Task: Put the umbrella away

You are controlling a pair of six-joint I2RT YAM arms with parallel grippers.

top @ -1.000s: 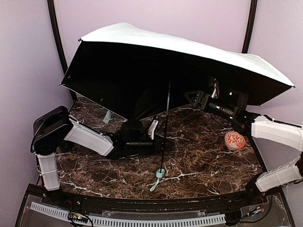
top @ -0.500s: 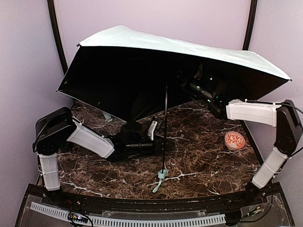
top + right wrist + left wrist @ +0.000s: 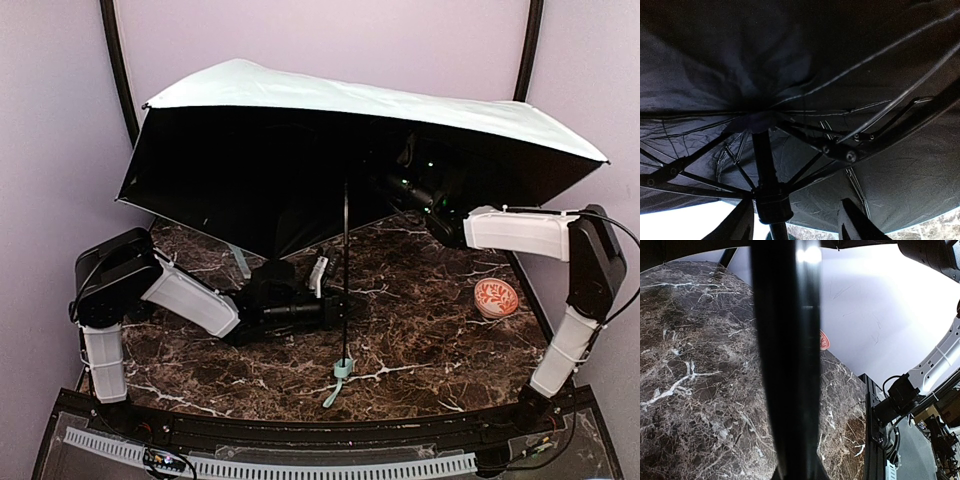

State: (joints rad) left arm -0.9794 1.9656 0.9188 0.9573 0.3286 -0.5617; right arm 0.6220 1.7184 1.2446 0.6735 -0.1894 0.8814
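The umbrella [image 3: 350,95] stands open over the table, mint fabric on top and black lining below. Its thin black shaft [image 3: 346,260] runs nearly upright down to the small mint handle [image 3: 341,369] with its strap on the marble. My left gripper [image 3: 338,306] is shut on the lower shaft, which fills the left wrist view as a wide black blur [image 3: 785,365]. My right gripper [image 3: 385,185] is up under the canopy, open. In the right wrist view its gripper [image 3: 797,225] has its fingers on either side of the runner [image 3: 772,204], without touching it.
A small red patterned bowl [image 3: 496,296] sits at the right of the dark marble table [image 3: 430,330]; it also shows in the left wrist view [image 3: 825,340]. The canopy reaches close to the lilac back and side walls. Black ribs spread around the right gripper.
The right arm has reached in under the canopy toward the shaft's top. The canopy has shifted left and levelled, and the shaft has come more upright. The left gripper keeps its hold.
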